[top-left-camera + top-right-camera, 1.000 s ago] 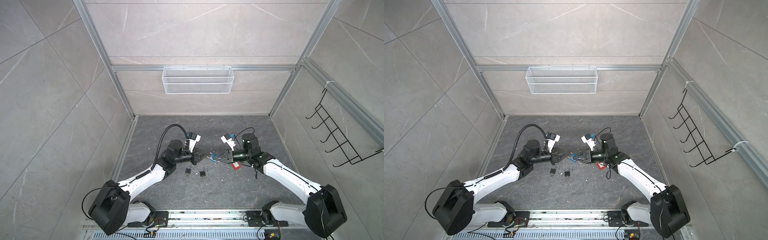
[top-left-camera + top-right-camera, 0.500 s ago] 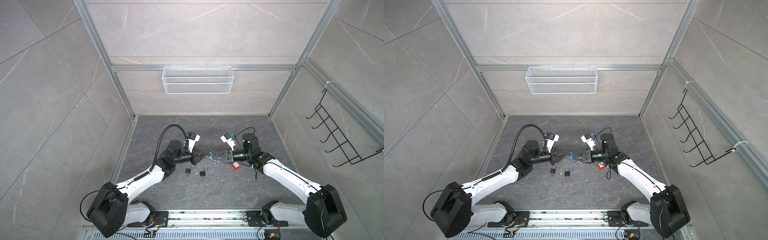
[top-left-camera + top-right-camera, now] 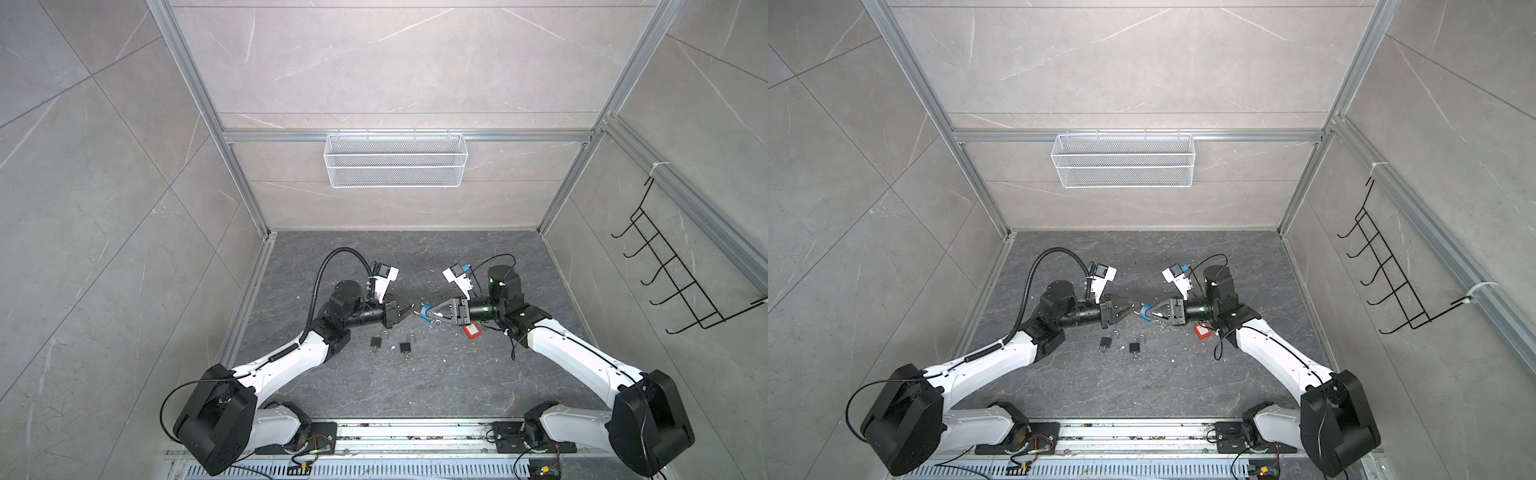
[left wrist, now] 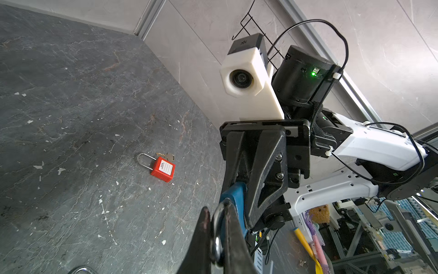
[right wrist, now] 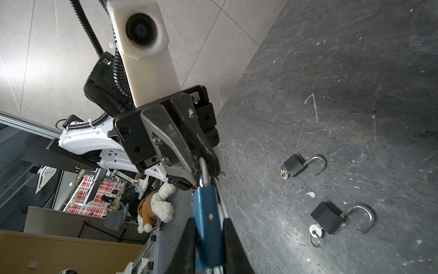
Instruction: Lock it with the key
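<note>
A blue padlock hangs in the air above the dark floor between both arms. My right gripper is shut on its blue body. My left gripper is shut on the lock's silver shackle, tip to tip with the right one. In the left wrist view the blue body shows just beyond my fingers. The key of the blue lock is hidden.
A red padlock lies on the floor under the right wrist, with a loose key beside it. Two black padlocks lie with shackles open and keys inserted. A wire basket and a hook rack hang on the walls.
My left gripper has barely moved beside the blue padlock, and now grips its shackle. The right arm has moved slightly.
</note>
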`<state>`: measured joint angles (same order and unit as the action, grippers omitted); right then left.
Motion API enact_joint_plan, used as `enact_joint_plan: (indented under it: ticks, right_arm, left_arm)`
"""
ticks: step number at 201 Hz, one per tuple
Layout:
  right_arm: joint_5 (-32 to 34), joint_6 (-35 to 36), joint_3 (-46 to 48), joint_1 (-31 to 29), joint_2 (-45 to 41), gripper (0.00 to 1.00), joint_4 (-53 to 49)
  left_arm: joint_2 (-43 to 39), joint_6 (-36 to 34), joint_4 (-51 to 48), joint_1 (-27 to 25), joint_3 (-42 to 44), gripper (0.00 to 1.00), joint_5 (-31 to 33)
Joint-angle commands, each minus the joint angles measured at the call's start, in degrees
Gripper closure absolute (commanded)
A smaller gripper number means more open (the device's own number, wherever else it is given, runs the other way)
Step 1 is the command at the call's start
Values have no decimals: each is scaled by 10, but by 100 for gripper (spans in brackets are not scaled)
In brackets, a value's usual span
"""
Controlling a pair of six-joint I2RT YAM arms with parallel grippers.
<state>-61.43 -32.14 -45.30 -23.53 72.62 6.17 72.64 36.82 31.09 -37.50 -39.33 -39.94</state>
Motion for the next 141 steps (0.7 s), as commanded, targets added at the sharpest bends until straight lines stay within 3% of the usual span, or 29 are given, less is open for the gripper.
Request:
enact_joint_plan:
  ticks: [1,20,58,80,109,141]
  right_arm:
    - [100,-31,9,4,10,95,65]
    - [76,-72,31,9,9,83,133]
    - [49,-149,69,10,7,81,265]
    - [44,-186,81,11,14,83,318]
    - [50,-216,87,11,19,100,356]
    - [63,-231,93,16,19,100,375]
  left_arm:
    - [-12,18,92,-40,9,100,-118]
    - [-10,69,162,-19,35,100,-78]
    - [-1,145,283,5,66,100,-44]
    - [-2,147,286,5,66,100,-36]
    - [0,146,286,7,69,100,-33]
    - [0,140,275,8,68,100,-33]
